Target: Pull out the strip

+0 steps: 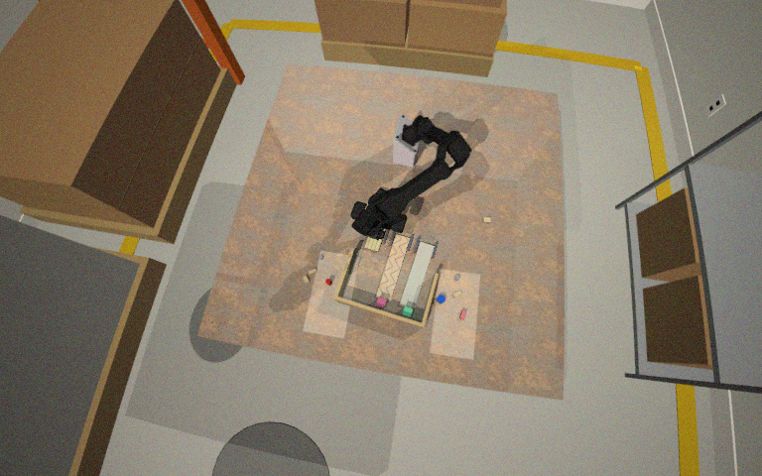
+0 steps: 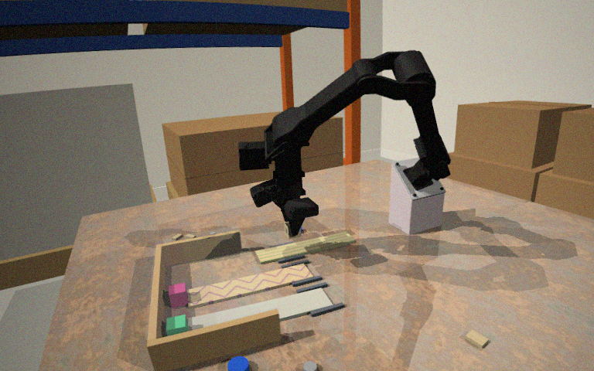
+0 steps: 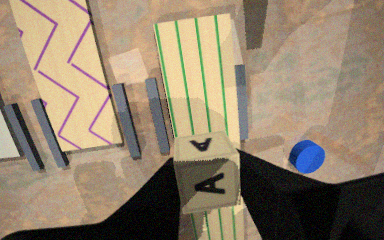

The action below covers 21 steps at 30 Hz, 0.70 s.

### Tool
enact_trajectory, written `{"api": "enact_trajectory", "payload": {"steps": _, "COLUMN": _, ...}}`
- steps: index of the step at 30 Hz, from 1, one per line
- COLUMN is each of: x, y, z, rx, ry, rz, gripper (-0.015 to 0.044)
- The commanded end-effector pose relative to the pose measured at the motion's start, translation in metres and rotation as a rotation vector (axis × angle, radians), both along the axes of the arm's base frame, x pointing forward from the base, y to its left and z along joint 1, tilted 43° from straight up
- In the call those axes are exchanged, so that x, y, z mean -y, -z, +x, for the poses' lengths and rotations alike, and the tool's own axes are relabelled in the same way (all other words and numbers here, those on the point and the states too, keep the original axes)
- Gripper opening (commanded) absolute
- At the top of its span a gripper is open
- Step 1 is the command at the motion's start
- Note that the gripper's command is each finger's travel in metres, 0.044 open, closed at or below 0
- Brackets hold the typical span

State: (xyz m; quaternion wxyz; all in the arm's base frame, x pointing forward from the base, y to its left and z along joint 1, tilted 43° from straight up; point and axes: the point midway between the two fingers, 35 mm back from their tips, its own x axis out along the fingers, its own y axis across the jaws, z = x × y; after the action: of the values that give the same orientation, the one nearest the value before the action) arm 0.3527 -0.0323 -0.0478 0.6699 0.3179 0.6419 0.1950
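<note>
1. Between the black fingers of the parallel-jaw gripper (image 3: 207,200) sits the tan cube labelled "A" (image 3: 206,172); the jaws are clamped on its two sides, holding it above the table.
2. Directly beneath the cube lies the cream strip with green lengthwise stripes (image 3: 197,75), drawn mostly out past the open end of the wooden three-walled tray (image 2: 154,280).
3. Inside the tray remain a cream strip with purple zigzag (image 2: 251,282) carrying a magenta cube (image 2: 177,294), and a plain white strip (image 2: 267,307) carrying a green cube (image 2: 176,325).
4. Short grey bars (image 2: 308,280) flank the strip ends.
5. A blue disc (image 3: 306,156) rests on the table near the gripper.
</note>
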Motion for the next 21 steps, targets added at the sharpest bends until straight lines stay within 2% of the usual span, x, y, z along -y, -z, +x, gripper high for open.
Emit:
{"api": "enact_trajectory", "payload": {"steps": 1, "x": -0.001, "y": -0.002, "z": -0.012, "rx": 0.005, "ry": -0.002, "rz": -0.008, "gripper": 0.0}}
{"api": "enact_trajectory", "payload": {"steps": 14, "x": -0.007, "y": -0.004, "z": -0.05, "rx": 0.003, "ry": -0.002, "rz": -0.007, "gripper": 0.0}}
{"api": "enact_trajectory", "payload": {"steps": 21, "x": 0.016, "y": -0.029, "z": -0.053, "rx": 0.003, "ry": -0.002, "rz": -0.009, "gripper": 0.0}}
